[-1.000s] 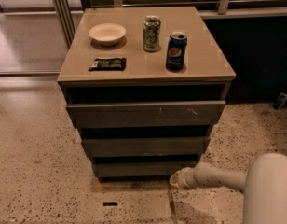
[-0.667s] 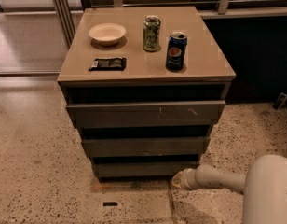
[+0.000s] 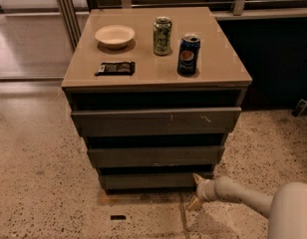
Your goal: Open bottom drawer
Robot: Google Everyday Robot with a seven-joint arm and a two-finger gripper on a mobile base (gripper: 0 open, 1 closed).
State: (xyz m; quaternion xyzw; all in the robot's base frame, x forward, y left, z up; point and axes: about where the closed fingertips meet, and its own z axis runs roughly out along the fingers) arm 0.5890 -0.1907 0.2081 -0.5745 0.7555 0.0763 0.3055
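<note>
The bottom drawer [image 3: 152, 180] is the lowest and narrowest dark grey front of the cabinet, plain and without a handle. It sits close under the middle drawer [image 3: 154, 156]. My gripper [image 3: 195, 190] is low over the floor, at the bottom drawer's right end. Its pale fingers [image 3: 198, 179] are spread apart, and the upper one is right by the drawer's lower right corner. It holds nothing. The white arm [image 3: 243, 195] reaches in from the lower right.
The top drawer [image 3: 156, 120] is the widest and has pale scratches. On the cabinet top [image 3: 221, 59] are a white bowl [image 3: 114, 35], a green can [image 3: 162, 35], a blue can [image 3: 188, 54] and a dark packet [image 3: 115, 68]. The floor is speckled terrazzo [image 3: 39, 183]. Railings run behind.
The gripper has stayed by the bottom drawer's right end, shifting only slightly. The drawers have not moved.
</note>
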